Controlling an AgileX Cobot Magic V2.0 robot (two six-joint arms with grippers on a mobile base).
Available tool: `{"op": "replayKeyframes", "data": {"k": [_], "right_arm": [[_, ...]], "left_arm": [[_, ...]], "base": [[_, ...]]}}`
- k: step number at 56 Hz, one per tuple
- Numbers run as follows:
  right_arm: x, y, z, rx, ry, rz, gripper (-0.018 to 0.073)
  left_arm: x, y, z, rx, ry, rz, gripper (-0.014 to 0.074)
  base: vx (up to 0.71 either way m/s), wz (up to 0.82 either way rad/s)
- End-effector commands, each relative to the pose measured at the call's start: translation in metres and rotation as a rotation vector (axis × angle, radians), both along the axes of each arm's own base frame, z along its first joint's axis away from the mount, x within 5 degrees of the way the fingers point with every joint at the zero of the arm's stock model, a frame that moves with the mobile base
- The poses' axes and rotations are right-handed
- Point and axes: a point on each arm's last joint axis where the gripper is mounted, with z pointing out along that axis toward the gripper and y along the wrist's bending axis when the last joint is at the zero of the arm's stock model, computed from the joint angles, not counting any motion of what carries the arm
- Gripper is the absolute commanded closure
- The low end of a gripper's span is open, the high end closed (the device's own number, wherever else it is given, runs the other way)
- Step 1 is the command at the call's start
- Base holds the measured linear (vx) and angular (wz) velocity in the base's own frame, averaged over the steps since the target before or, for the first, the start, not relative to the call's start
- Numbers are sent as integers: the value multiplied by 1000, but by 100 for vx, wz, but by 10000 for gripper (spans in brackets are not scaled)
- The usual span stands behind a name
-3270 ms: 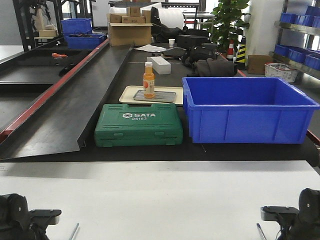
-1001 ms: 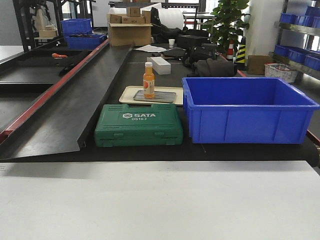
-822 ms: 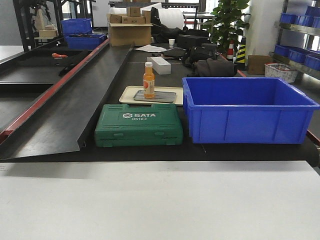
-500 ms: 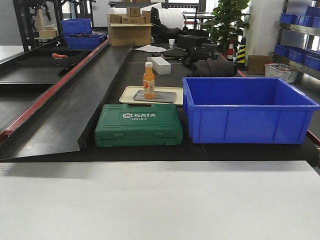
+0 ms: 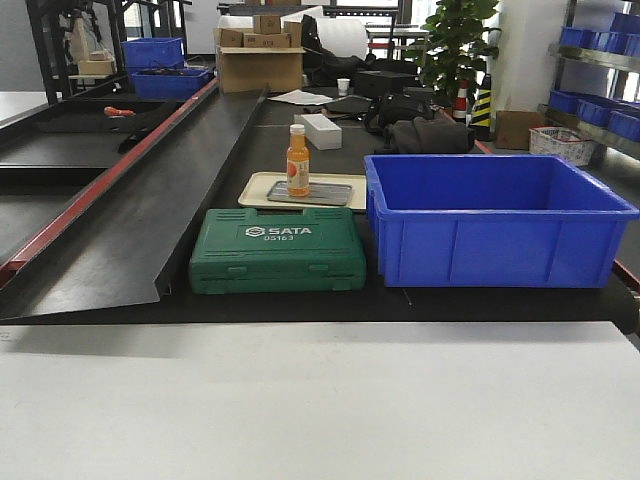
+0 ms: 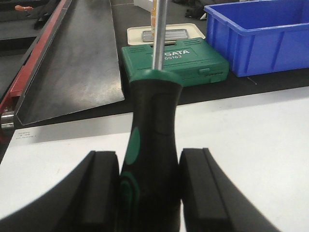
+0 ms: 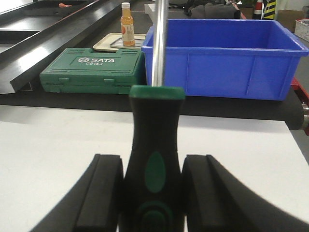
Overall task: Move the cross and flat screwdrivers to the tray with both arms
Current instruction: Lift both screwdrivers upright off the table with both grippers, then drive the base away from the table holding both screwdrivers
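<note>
Left gripper (image 6: 148,166): its two black pads press on the fat handle of the left screwdriver, one pad on each side. It holds the tool tight.
Left screwdriver (image 6: 152,121): black and green plastic handle with a long shiny metal rod. The rod points up and away. The tip runs out of the picture, so I cannot tell if it is cross or flat.
Right gripper (image 7: 152,166): its two black pads squeeze the handle of the right screwdriver in the same way.
Right screwdriver (image 7: 155,125): black and green handle, shiny metal rod pointing up. The tip is cut off here too.
White flat table (image 5: 320,400): it lies under both grippers, nearest to us.
Green plastic tool case (image 5: 278,248): it lies closed on the black surface just past the white table.
Big blue plastic crate (image 5: 495,215): it stands just to the right of the green case.
Flat grey metal tray (image 5: 325,193): this is where the tools belong. It lies on a cream plastic tray (image 5: 256,186), right behind the green case, well apart from both grippers.
Orange bottle with a white cap (image 5: 297,160): it stands upright at the left part of the grey tray.
Brown cardboard boxes (image 5: 260,62): far at the back.
</note>
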Motion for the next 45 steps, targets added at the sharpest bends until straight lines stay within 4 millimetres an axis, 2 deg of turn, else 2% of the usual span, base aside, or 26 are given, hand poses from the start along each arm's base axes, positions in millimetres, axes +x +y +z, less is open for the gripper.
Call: {"op": "replayKeyframes", "data": {"k": [1,25,45], "right_arm": [[1,-2,17,15,-108,-23,567],[1,-2,16,15,-101,-21,567],[1,-2,16,15,-101,-21,567]], "left_arm": [[0,0,18,-35,-119,8,596],[0,0,18,-35,-119,8,596],[0,0,18,-35,-119,8,596]], "base": [[0,0],[-4,3],[-21,5]]}}
